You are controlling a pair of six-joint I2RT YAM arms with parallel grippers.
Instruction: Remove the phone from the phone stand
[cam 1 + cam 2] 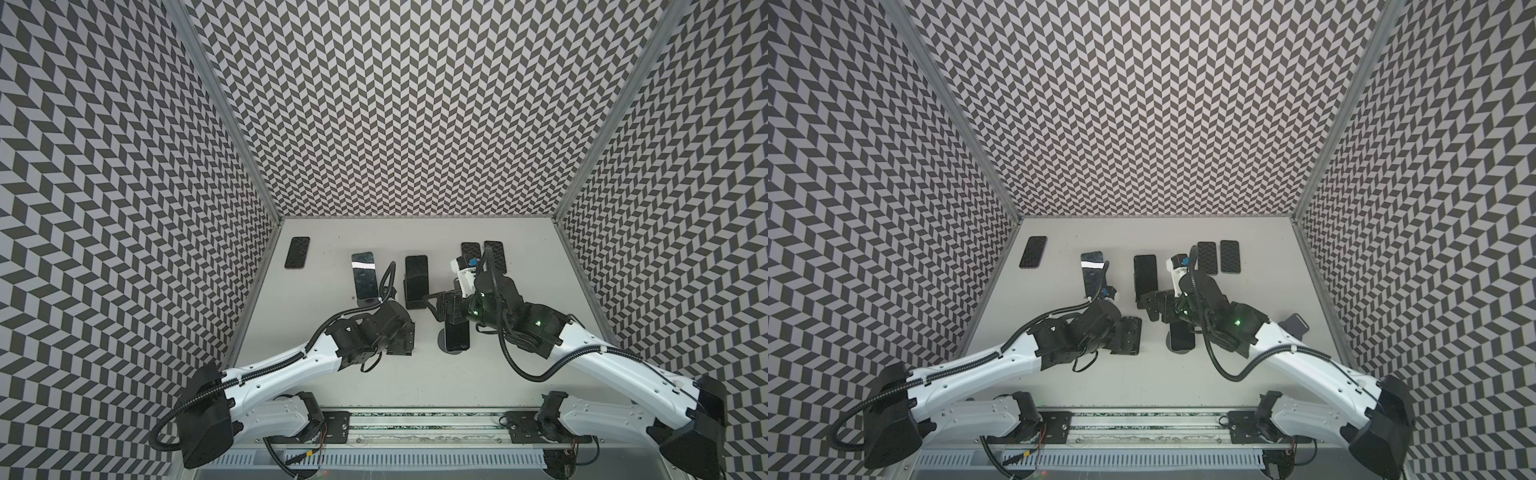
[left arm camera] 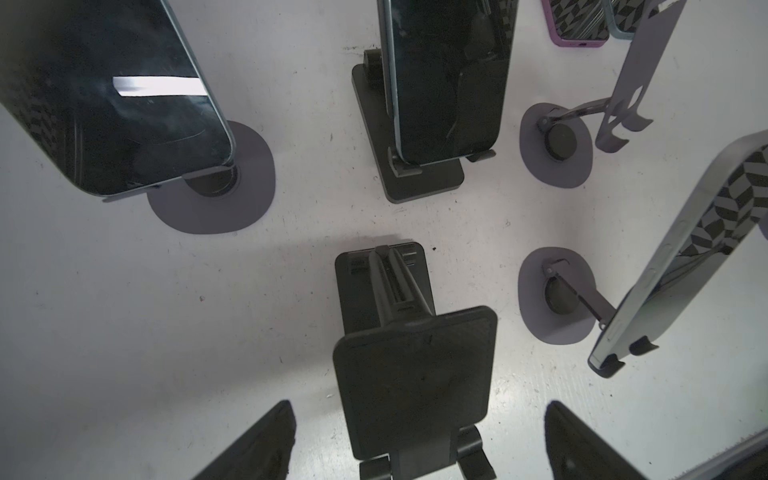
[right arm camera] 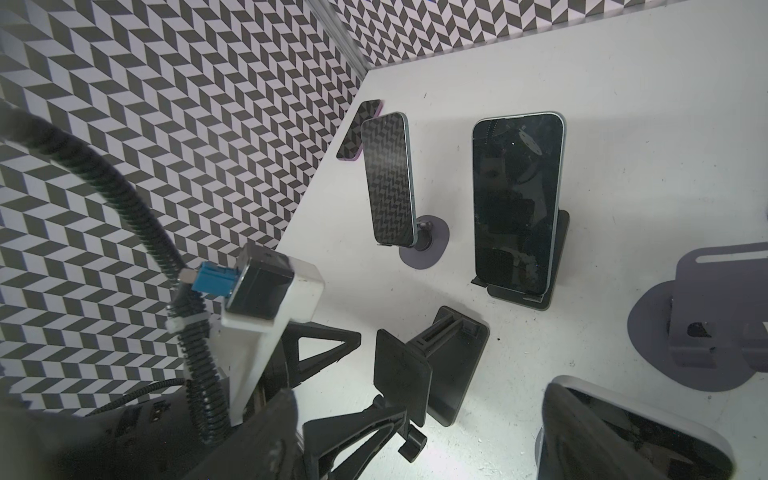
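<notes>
Table [image 1: 415, 374] layout. Far row: the first flat phone [image 1: 297, 252] lies near the far left corner, just beside the left edge; the second flat phone [image 1: 1207, 257] and the third flat phone [image 1: 1230, 256] lie side by side toward the far right corner. Middle row: the left phone [image 1: 363, 274] leans on the left stand [image 2: 216, 208]; to its right, the centre phone [image 1: 416, 277] leans on the centre stand [image 2: 415, 183]; right of that stands the right stand [image 2: 557, 141]. Near row: the front stand [image 2: 415, 374] stands before the centre stand; to its right, the front phone [image 1: 457, 338] rests on the front right stand [image 2: 552, 299].
</notes>
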